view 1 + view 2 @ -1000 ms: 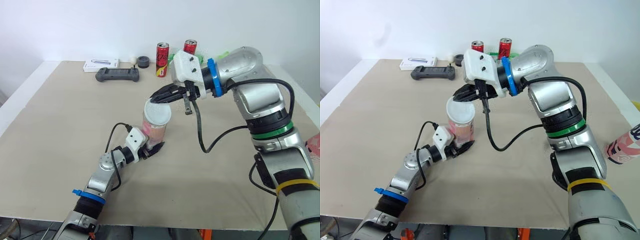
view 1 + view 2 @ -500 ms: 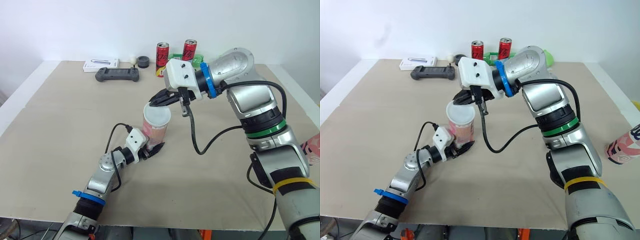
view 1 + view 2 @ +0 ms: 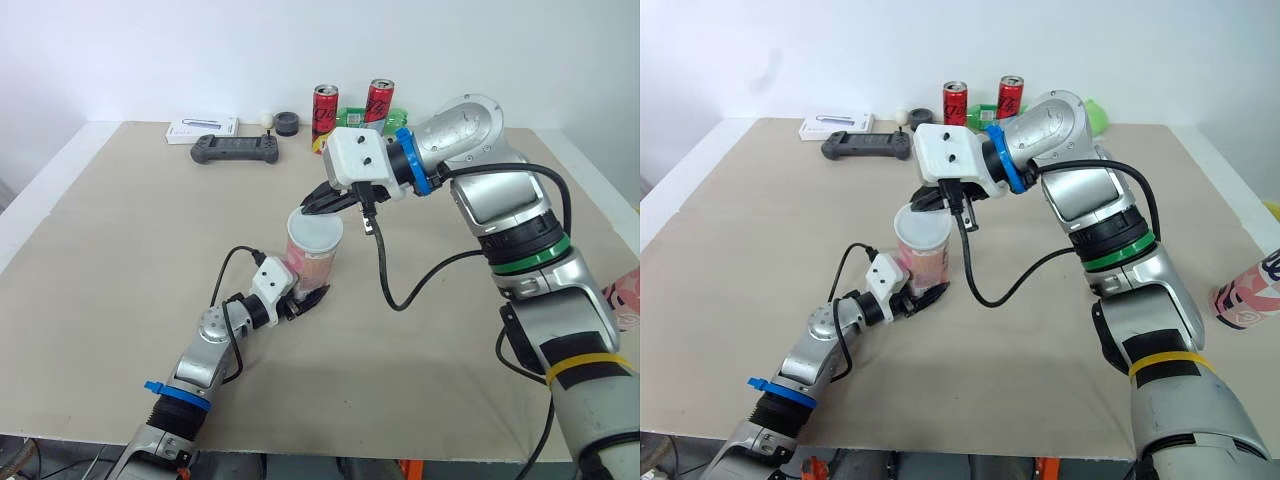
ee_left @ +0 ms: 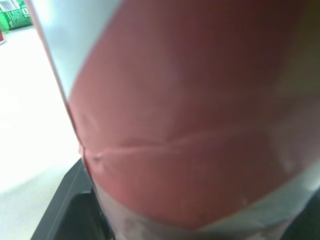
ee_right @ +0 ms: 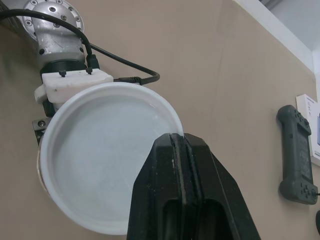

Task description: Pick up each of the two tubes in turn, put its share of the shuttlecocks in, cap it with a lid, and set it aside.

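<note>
Starting with the head views, the pink-and-silver cylindrical tube point(image 3: 312, 265) is held upright, clamped near its base by the left gripper point(image 3: 303, 298). The round white plastic lid point(image 3: 315, 232), tilted a second ago, has been lowered flatter onto its mouth. From the left wrist, the tube's wall is seen close up. From the right wrist, the right gripper point(image 5: 177, 137) is seen closed on the lid's rim; capping is judged almost done.

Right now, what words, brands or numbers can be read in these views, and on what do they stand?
Nothing reads clearly.
Red cans: black lettering, too small.
White box: print too small.
Green packet: white print, blurred.
Tube at centre: no lettering seen.
Tube at the right edge: dark marks, unreadable.
Lid: blank.
</note>
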You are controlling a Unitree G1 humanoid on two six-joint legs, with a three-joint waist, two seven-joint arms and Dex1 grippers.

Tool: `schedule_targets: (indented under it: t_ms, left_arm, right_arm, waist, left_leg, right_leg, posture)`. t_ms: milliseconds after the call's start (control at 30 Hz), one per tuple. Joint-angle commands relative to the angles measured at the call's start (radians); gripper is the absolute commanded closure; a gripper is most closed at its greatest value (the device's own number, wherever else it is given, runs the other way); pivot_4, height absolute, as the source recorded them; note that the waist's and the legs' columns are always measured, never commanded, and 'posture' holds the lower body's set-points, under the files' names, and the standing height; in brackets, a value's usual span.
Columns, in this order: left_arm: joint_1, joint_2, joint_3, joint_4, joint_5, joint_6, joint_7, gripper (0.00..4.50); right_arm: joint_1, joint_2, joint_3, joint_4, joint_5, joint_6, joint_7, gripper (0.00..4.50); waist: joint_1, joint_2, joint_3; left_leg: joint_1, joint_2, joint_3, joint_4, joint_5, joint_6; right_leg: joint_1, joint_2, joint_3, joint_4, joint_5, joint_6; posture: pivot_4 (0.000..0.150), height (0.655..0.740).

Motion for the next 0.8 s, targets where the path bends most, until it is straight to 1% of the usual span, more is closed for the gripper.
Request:
schedule_targets:
  t_ms: [33,400,800]
  left_arm:
    - [0.023,0.006,-0.009,0.037,0.028,0.027,0.012,1.56]
    - [0.021,0.006,-0.008,0.038,0.03,0.026,0.011,1.56]
    - [0.024,0.007,-0.007,0.031,0.031,0.031,0.01,1.56]
  right_arm:
    - [-0.031,-0.014,-0.001,-0.021,-0.012,-0.016,0.027,4.48]
    - [-0.017,-0.003,0.012,-0.058,-0.041,-0.038,0.04,4.48]
    - [-0.03,0.04,0.016,0.014,-0.094,-0.083,-0.002,4.48]
  waist:
    - [0.0,0.0,0.0]
    - [0.0,0.0,0.0]
    - [0.0,0.0,0.0]
  left_leg:
    - [0.0,0.0,0.0,0.0,0.0,0.0]
    - [0.0,0.0,0.0,0.0,0.0,0.0]
    - [0.0,0.0,0.0,0.0,0.0,0.0]
  right_leg:
    - [0.0,0.0,0.0,0.0,0.0,0.0]
    - [0.0,0.0,0.0,0.0,0.0,0.0]
    - [0.0,0.0,0.0,0.0,0.0,0.0]
  posture:
    - [0.15,0.74]
    - [0.15,0.74]
    - [0.15,0.74]
